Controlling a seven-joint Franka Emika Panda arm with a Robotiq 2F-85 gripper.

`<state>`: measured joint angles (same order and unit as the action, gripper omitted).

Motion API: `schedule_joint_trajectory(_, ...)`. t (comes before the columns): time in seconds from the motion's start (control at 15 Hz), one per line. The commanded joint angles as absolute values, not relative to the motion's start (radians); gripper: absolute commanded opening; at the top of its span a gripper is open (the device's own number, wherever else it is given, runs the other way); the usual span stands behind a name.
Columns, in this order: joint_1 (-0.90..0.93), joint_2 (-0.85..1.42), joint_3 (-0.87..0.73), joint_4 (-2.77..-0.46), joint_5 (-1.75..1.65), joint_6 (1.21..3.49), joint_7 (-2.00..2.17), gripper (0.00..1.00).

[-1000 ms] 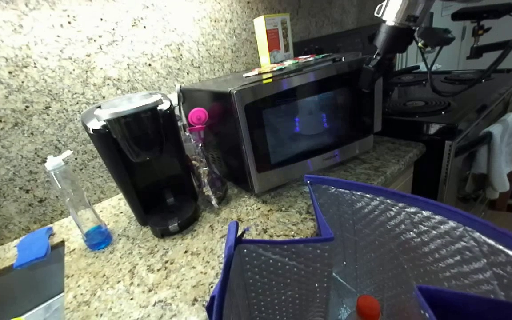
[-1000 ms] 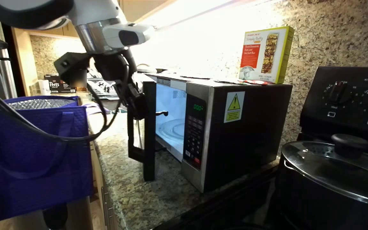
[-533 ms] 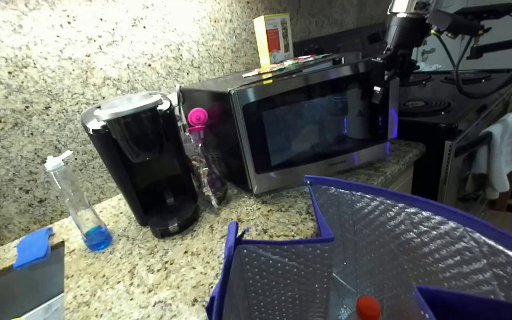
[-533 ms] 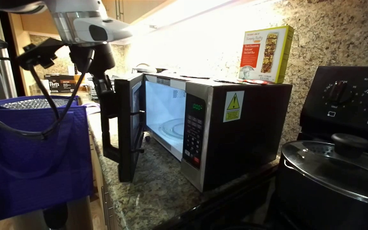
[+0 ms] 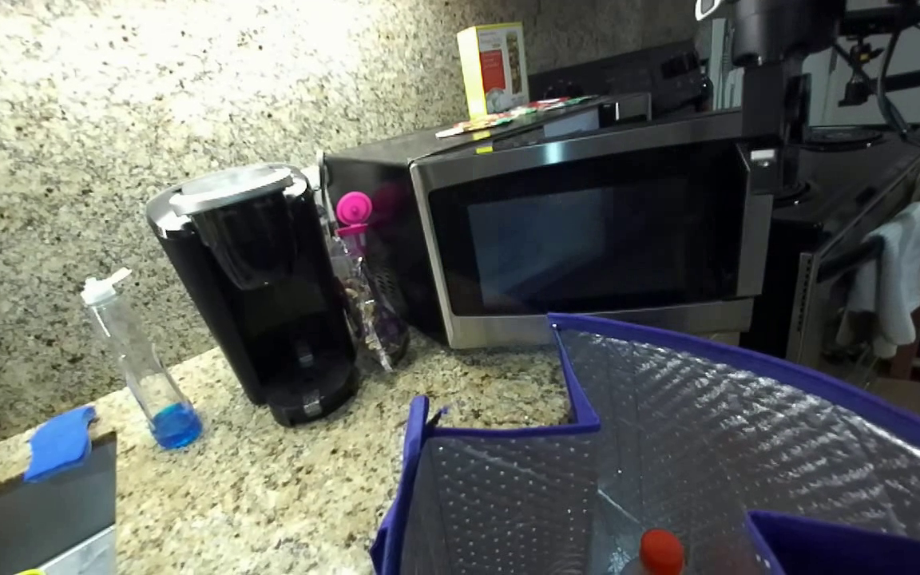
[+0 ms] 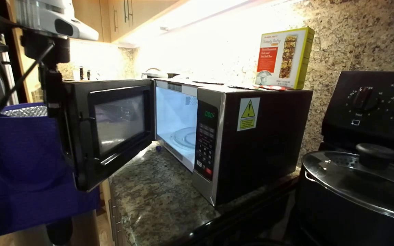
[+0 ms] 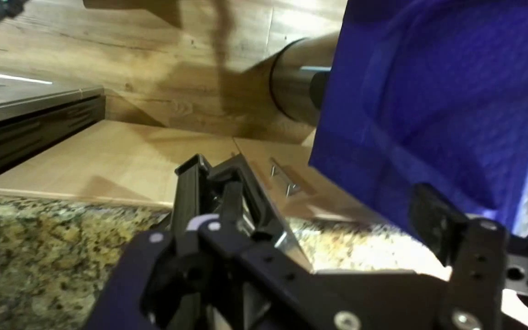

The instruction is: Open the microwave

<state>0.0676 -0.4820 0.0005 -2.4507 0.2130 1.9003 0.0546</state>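
Fingers hang downward, parted, at the microwave door.

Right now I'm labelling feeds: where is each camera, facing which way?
Wrist view: behind the visible tool, facing down at floor and purple bag.
An exterior view: high beside the bag, facing coffee maker and microwave; tool upper right.
An exterior view: by the pot, facing microwave's keypad side; arm, tool upper left.
Both exterior views share microwave and snack box.

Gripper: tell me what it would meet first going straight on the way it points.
Probably the microwave door: the gripper points downward, and in the wrist view one side of it overlaps the door, though depth there is unclear.
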Motion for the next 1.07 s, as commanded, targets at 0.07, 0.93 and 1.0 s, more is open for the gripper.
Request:
schedule_joint_trajectory(0.07, 0.114, -0.43, 0.011, -2.307, 0.217, 1.624, -0.04, 1.0)
schedule_joint_trajectory(0.93, 0.021, -0.571, -0.022, -2.3, 0.054, 1.66, -0.035, 1.0)
schedule_joint_trajectory(1.0, 0.0, -0.604, -0.052, -2.298, 0.062, 1.649, -0.043, 1.0)
